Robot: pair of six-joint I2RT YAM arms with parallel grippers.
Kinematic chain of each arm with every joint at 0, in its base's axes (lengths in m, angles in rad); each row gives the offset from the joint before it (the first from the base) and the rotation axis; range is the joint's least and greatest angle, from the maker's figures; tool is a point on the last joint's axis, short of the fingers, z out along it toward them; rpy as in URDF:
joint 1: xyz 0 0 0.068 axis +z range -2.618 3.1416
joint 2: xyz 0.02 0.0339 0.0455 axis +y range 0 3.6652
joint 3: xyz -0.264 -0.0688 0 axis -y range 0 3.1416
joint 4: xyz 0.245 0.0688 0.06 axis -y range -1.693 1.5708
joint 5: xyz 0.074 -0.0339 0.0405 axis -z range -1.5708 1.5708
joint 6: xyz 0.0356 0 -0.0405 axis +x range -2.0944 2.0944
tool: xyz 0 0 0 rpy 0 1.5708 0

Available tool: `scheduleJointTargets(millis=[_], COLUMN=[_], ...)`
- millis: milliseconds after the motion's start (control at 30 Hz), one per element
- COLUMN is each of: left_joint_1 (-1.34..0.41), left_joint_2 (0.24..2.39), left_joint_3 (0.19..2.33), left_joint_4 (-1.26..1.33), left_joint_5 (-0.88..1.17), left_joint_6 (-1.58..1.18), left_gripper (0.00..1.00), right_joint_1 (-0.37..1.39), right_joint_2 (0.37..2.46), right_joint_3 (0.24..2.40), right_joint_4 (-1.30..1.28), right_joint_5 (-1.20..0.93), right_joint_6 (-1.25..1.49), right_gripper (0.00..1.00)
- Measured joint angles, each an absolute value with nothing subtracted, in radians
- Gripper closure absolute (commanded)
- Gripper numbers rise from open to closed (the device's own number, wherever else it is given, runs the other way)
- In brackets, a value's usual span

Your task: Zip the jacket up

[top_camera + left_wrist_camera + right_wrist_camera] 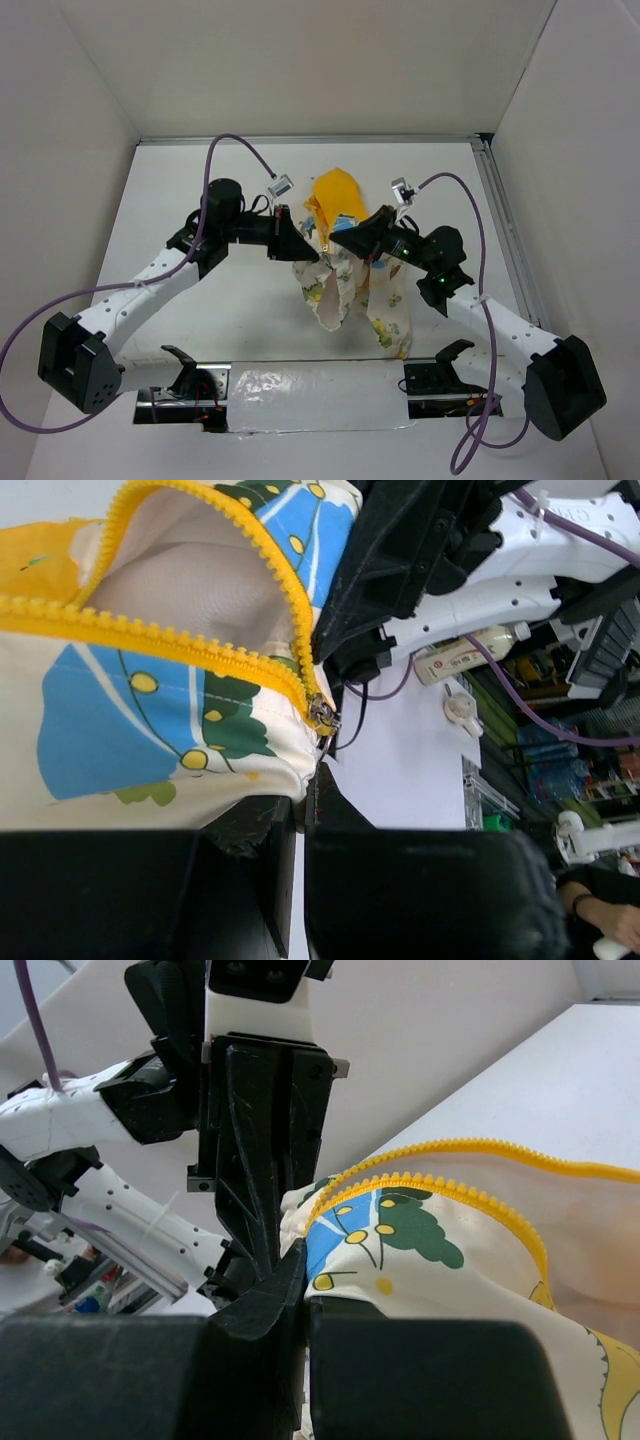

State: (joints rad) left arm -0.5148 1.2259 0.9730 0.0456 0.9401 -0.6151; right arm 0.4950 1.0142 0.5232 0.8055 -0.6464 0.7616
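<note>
The jacket [352, 292], cream with cartoon prints, hangs above the table between both grippers, its yellow hood [335, 193] trailing toward the back. My left gripper [311, 258] is shut on the jacket's edge just below the zip slider [322, 716]; in its wrist view the fabric [150, 710] drapes over the left finger and the gripper [303, 792] pinches cloth at its tips. My right gripper [338, 241] faces it closely and is shut on the jacket's printed edge [450, 1250], with its tips [305, 1260] almost against the left gripper's fingers [262, 1160]. The yellow zip teeth [470, 1195] lie open in a loop.
The white table [200, 310] is enclosed by white walls at the back and sides. A metal rail [510, 235] runs along the right edge. A strip of foil tape [310, 396] covers the near edge between the two arm bases.
</note>
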Motion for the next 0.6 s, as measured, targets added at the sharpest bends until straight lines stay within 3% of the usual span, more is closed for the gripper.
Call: scheduleJointTargets(millis=[333, 600], left_joint_1=[-0.517, -0.535], left_joint_2=[1.222, 1.228], left_joint_3=[0.944, 0.944], left_joint_4=[0.096, 0.052], left_joint_5=[1.122, 1.123], left_joint_6=[-0.605, -0.563], left_gripper=[1.0, 1.0], right_joint_1=[0.507, 0.508], right_joint_2=[1.008, 0.987], right_joint_3=[0.523, 0.524], right_joint_4=[0.806, 0.784], right_joint_5=[-0.708, -0.725], right_joint_6=[0.701, 0.678], right_gripper=[1.0, 1.0])
